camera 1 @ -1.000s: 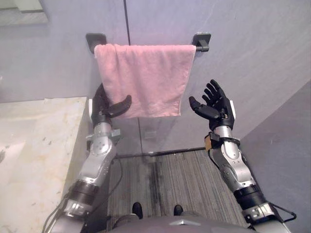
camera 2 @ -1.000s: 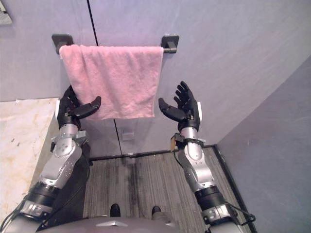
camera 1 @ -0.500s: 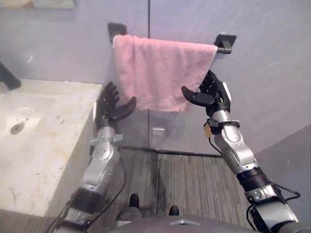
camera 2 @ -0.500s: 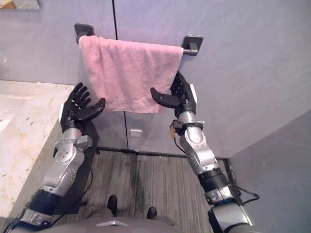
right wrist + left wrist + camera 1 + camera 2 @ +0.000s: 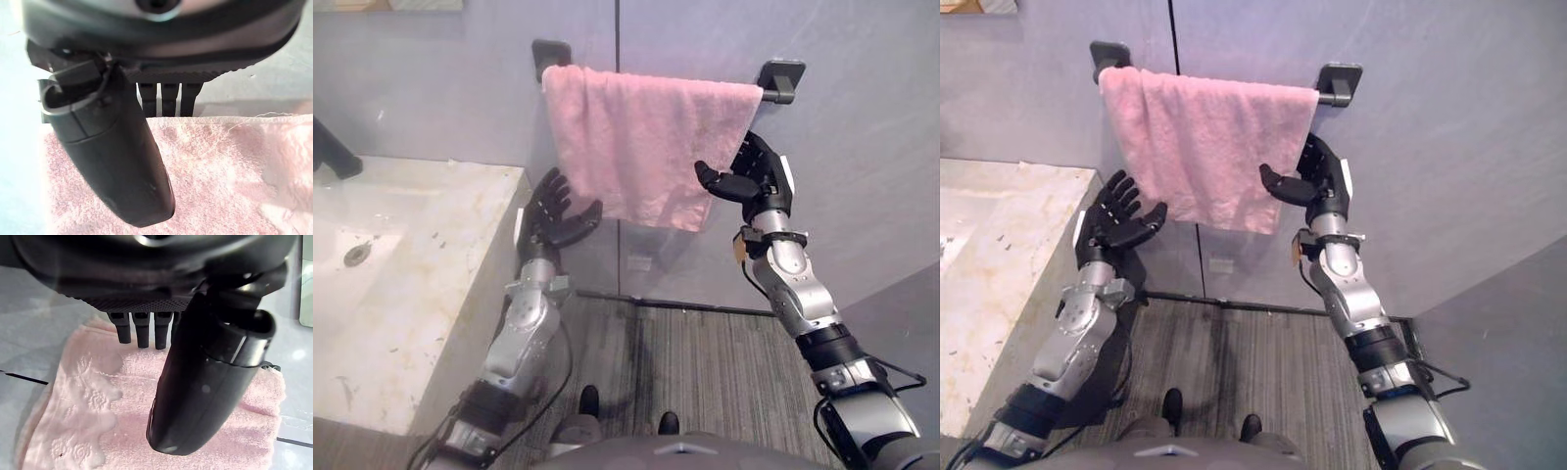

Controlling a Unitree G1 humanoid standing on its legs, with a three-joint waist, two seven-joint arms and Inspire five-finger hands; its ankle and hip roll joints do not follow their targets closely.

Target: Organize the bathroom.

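Towel, pink, hangs over the dark rail on the grey wall, draped between the two brackets, its lower edge sloping down toward my right. From my left eye, my left hand is raised below the towel's lower left corner, palm facing right, fingers spread wide and holding nothing, apart from the cloth. My right hand is up at the towel's right edge, fingers straight behind the cloth and thumb out in front, not pinching. The pale stone desk with its sink lies to my left, and striped flooring is underneath.

From my right eye, the same: towel between my two hands, the left one lower and clear of it, the right one at its side edge.

My left wrist view looks past straight fingers and my thumb to the towel beyond.

My right wrist view shows straight fingers near the towel's top edge, thumb over the cloth.
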